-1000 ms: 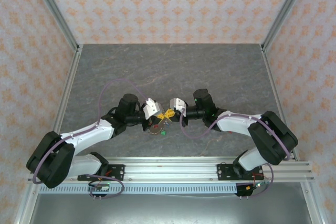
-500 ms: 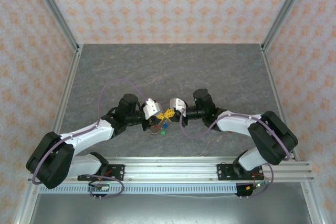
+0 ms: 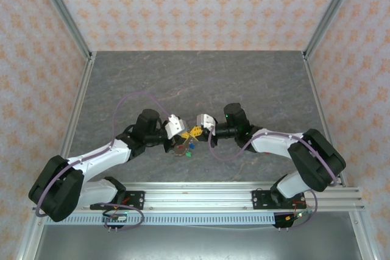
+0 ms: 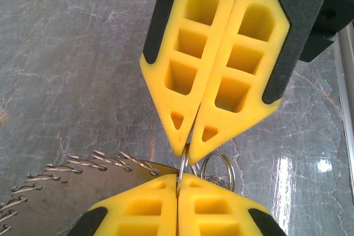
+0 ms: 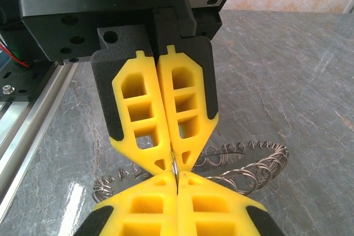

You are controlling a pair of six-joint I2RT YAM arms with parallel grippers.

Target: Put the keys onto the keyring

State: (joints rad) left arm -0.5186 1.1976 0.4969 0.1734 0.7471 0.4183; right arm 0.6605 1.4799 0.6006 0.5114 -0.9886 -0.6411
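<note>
L gripper (image 3: 184, 132) and R gripper (image 3: 199, 128) meet tip to tip over the grey table (image 3: 244, 83), toward its near half. Both have yellow fingers pressed flat together. In left wrist view a small metal loop (image 4: 181, 165) runs from the seam of L gripper (image 4: 177, 183) up btwn the tips of R gripper (image 4: 187, 153), so both pinch it. It's prob. a key's own ring, too thin to be sure. More small rings (image 4: 219, 168) sit just right of it. The keyring (image 4: 83, 167), ribbed wire, lies on the table left of the tips; right wrist view has the keyring (image 5: 249, 164) behind the fingers. The keys (image 3: 191, 148), w/ blue & green tags, sit just below the tips in top view, beside the keyring.
</note>
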